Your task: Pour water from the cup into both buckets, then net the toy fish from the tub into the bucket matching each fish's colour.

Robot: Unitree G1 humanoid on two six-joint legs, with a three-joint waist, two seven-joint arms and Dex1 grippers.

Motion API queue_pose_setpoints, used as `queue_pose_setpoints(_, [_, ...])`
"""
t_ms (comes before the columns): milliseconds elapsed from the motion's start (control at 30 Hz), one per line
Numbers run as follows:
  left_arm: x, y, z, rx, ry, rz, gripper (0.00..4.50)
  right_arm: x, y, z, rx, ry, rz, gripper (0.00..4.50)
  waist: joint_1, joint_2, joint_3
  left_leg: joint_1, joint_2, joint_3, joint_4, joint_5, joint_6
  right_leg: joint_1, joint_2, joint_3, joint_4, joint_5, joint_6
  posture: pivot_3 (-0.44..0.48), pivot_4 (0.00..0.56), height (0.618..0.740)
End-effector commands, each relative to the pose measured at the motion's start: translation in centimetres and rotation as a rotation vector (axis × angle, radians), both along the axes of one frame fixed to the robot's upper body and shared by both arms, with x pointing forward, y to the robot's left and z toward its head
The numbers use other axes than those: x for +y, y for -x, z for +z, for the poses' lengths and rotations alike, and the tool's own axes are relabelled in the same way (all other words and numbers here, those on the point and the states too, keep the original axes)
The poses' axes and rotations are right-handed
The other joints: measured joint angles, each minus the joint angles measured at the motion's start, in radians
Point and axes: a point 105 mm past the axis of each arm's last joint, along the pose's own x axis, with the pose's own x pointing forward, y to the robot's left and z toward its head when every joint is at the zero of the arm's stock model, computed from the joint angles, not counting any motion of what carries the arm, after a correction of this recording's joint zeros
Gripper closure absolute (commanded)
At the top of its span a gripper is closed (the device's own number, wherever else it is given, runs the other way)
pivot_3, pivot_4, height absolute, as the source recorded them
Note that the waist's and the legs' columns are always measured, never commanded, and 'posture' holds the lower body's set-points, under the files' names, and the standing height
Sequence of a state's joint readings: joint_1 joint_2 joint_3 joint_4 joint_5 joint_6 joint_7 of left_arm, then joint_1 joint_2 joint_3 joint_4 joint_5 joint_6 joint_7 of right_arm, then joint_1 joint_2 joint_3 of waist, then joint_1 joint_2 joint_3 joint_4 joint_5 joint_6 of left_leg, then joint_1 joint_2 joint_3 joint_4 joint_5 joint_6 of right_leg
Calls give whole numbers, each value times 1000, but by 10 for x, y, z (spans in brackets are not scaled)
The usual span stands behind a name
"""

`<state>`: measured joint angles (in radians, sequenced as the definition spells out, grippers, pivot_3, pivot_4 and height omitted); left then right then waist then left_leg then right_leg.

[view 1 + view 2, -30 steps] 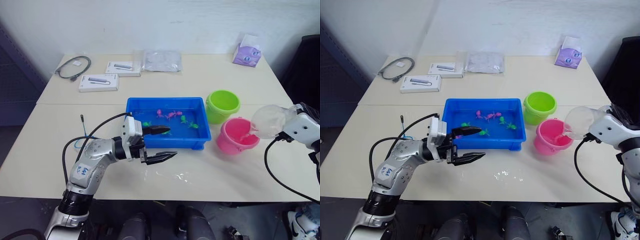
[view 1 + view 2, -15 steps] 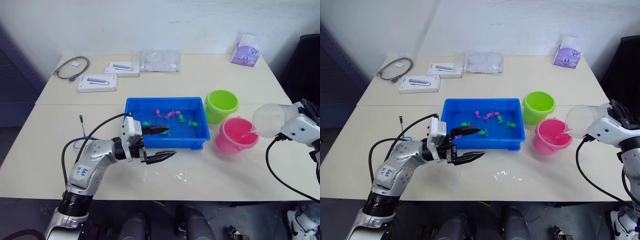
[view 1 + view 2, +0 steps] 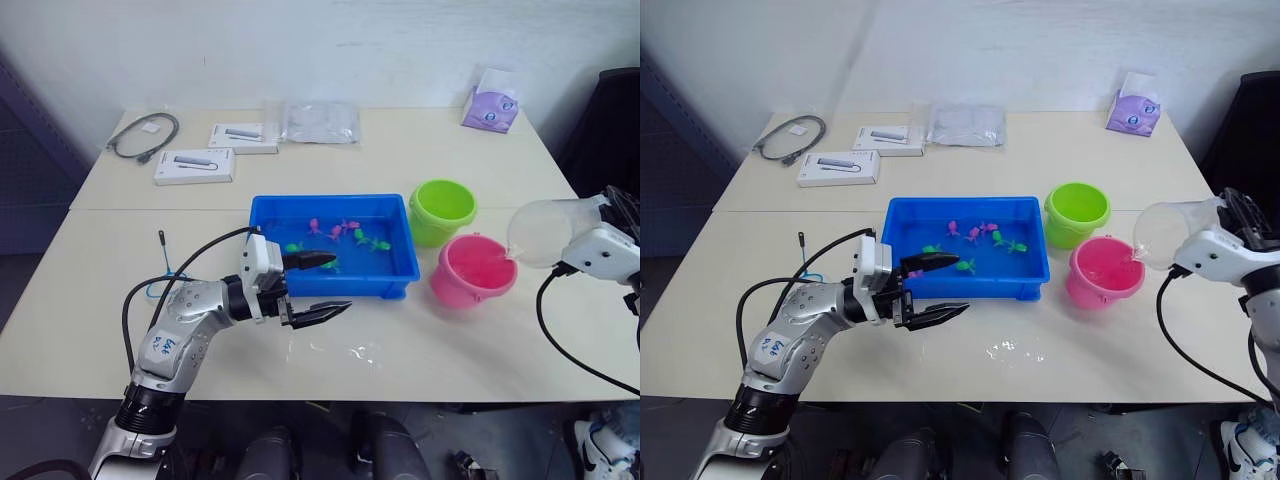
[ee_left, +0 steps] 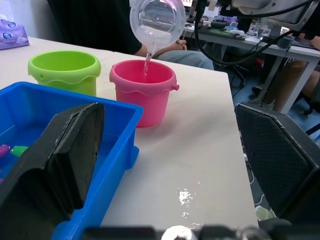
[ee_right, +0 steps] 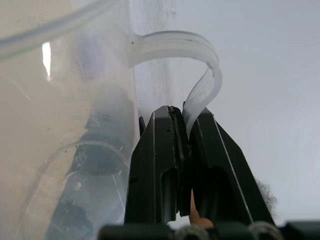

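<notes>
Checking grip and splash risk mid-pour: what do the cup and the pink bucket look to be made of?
The cup looks like thin clear plastic: the background shows through its wall, and its moulded handle is translucent. The pink bucket looks like opaque moulded plastic, smooth with a soft sheen and a wavy moulded band. Neither can be confirmed by look alone.

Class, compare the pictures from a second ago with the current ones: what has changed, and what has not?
The right hand, still clamped on the cup's handle, has shifted slightly; the cup keeps trickling water into the pink bucket. The open left hand, tub, fish and green bucket stayed put.
</notes>
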<state>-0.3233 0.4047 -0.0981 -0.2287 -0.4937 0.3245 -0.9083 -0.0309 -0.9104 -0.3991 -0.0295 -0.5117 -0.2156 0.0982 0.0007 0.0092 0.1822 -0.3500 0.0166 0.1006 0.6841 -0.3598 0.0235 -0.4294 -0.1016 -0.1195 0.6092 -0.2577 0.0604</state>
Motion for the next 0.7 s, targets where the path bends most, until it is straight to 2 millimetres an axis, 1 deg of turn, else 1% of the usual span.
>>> queue_pose_setpoints(33, [-2, 4, 7, -47, 12, -9, 0, 2, 2, 22, -73, 43, 10, 4413, 0, 0, 0, 0, 0, 0, 0, 0, 0, 0, 0, 0, 0, 0, 0, 0, 150, 740])
queue_pose_setpoints(133, [-2, 4, 7, -49, 12, -8, 0, 2, 1, 22, -74, 41, 13, 4413, 0, 0, 0, 0, 0, 0, 0, 0, 0, 0, 0, 0, 0, 0, 0, 0, 150, 740])
queue_pose_setpoints(233, [-2, 3, 7, -53, 13, -7, 0, 0, 0, 20, -77, -10, 10, 4413, 0, 0, 0, 0, 0, 0, 0, 0, 0, 0, 0, 0, 0, 0, 0, 0, 150, 740])
queue_pose_setpoints(333, [-2, 3, 8, -56, 18, -7, 0, -1, 0, 17, -81, -98, 21, 4413, 0, 0, 0, 0, 0, 0, 0, 0, 0, 0, 0, 0, 0, 0, 0, 0, 150, 740])
queue_pose_setpoints(433, [-2, 3, 8, -57, 19, -7, 0, -1, 0, 17, -80, -109, 24, 4413, 0, 0, 0, 0, 0, 0, 0, 0, 0, 0, 0, 0, 0, 0, 0, 0, 150, 740])
queue_pose_setpoints(467, [-1, 3, 9, -58, 20, -6, 0, -8, 1, 16, -89, -214, 4, 4413, 0, 0, 0, 0, 0, 0, 0, 0, 0, 0, 0, 0, 0, 0, 0, 0, 150, 740])
queue_pose_setpoints(500, [1, 2, 9, -60, 19, 0, 0, -15, 2, 13, -98, -369, -9, 4413, 0, -1, 0, 0, 0, 0, 0, 0, 0, 0, 0, 0, 0, 0, 0, 0, 150, 740])
queue_pose_setpoints(567, [4, 1, 10, -62, 17, 12, 0, -21, 2, 5, -88, -609, -3, 4413, 0, -2, 0, 0, 1, 0, 0, 0, 0, 1, 1, 0, 0, 0, 0, 0, 150, 740])
queue_pose_setpoints(667, [10, -3, 11, -68, 14, 33, 0, -29, 2, 3, -89, -827, -23, 4413, 0, -2, 0, 0, 1, 0, 1, 0, 0, 0, 0, 0, 1, 0, 0, 0, 150, 740])
queue_pose_setpoints(700, [12, -5, 12, -70, 15, 42, 0, -31, 2, 6, -104, -880, -23, 4413, -1, -1, 0, 0, 1, 0, 1, 0, 0, 0, 0, 0, 1, 0, 0, 0, 150, 740])
